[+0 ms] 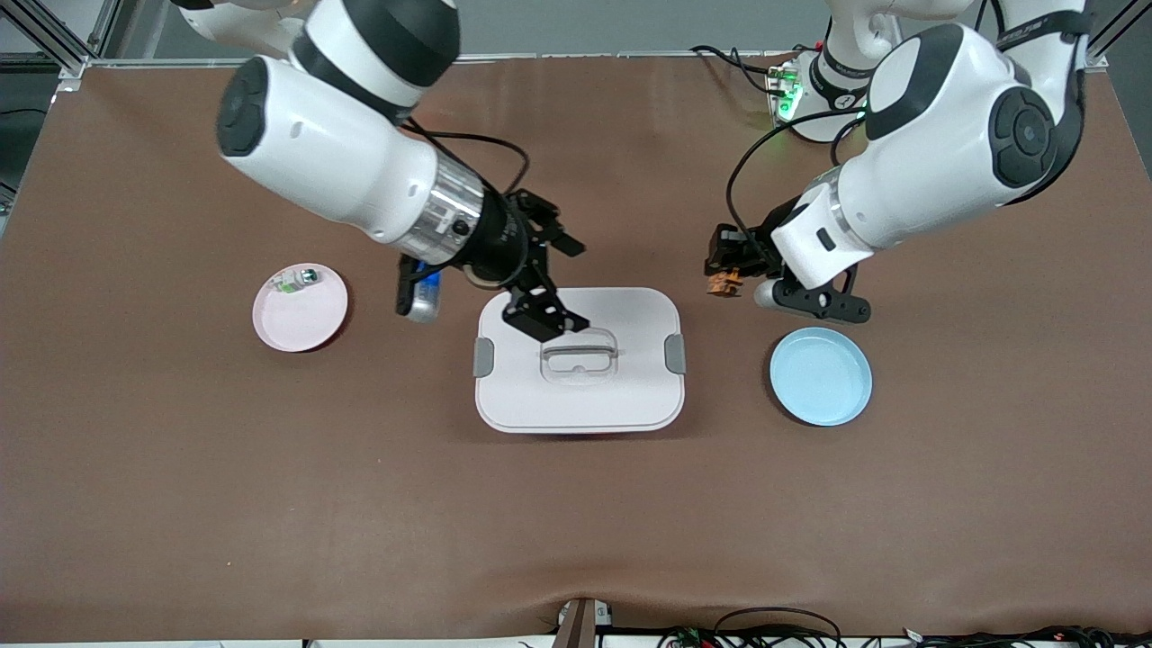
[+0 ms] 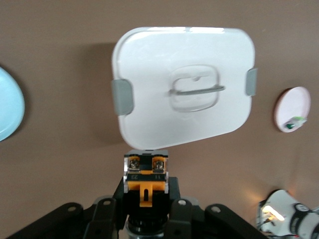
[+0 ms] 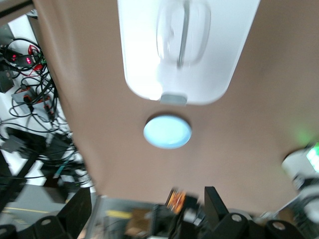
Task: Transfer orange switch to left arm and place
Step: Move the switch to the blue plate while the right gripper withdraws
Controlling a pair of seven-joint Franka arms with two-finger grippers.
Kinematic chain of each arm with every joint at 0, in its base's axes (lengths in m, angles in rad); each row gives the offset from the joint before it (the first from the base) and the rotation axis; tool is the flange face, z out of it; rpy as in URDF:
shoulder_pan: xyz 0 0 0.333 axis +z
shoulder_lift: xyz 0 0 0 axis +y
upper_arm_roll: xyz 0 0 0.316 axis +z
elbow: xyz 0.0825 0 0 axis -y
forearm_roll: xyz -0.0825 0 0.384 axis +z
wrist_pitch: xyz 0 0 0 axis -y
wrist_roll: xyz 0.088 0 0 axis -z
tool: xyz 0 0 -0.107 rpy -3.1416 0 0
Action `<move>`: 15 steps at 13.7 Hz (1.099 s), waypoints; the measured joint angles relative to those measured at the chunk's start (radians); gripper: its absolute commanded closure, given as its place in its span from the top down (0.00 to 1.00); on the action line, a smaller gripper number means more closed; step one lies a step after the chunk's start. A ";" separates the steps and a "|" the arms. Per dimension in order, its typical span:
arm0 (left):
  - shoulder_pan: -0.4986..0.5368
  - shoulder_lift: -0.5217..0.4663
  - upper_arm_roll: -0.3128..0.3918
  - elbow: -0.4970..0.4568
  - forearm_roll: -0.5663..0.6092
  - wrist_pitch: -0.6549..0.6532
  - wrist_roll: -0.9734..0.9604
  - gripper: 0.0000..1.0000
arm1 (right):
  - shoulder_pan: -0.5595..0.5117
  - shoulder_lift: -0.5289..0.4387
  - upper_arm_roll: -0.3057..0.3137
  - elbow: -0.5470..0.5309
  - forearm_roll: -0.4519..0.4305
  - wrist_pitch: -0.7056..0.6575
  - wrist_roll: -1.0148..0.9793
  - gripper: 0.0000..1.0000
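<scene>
The orange switch (image 1: 723,285) is a tiny orange block with a black end. My left gripper (image 1: 729,270) is shut on it above bare table, between the box and the light blue plate. The left wrist view shows the switch (image 2: 145,178) clamped in the left gripper (image 2: 145,194). The white box (image 1: 579,360) with grey clips lies mid-table, lid on. My right gripper (image 1: 574,283) hangs open and empty over the box's edge toward the robots. In the blurred right wrist view, the right gripper (image 3: 147,209) frames the box (image 3: 199,45) and, farther off, the switch (image 3: 175,198).
A pink plate (image 1: 300,315) with a small green-white part (image 1: 297,281) sits toward the right arm's end. A light blue plate (image 1: 820,375) sits toward the left arm's end, beside the box. Cables lie along the table's edge nearest the front camera.
</scene>
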 measured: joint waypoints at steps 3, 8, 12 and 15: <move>0.023 -0.013 0.002 -0.006 0.102 -0.056 -0.002 0.00 | -0.026 -0.022 -0.001 0.000 -0.074 -0.130 -0.186 1.00; 0.056 -0.023 0.003 -0.109 0.278 -0.075 -0.002 0.00 | -0.143 -0.050 -0.005 0.000 -0.154 -0.328 -0.559 1.00; 0.131 -0.028 0.005 -0.223 0.356 0.037 -0.002 0.00 | -0.165 -0.103 -0.003 0.000 -0.410 -0.457 -0.932 1.00; 0.198 -0.035 0.006 -0.322 0.363 0.185 -0.029 0.00 | -0.214 -0.124 -0.006 -0.001 -0.493 -0.530 -1.241 1.00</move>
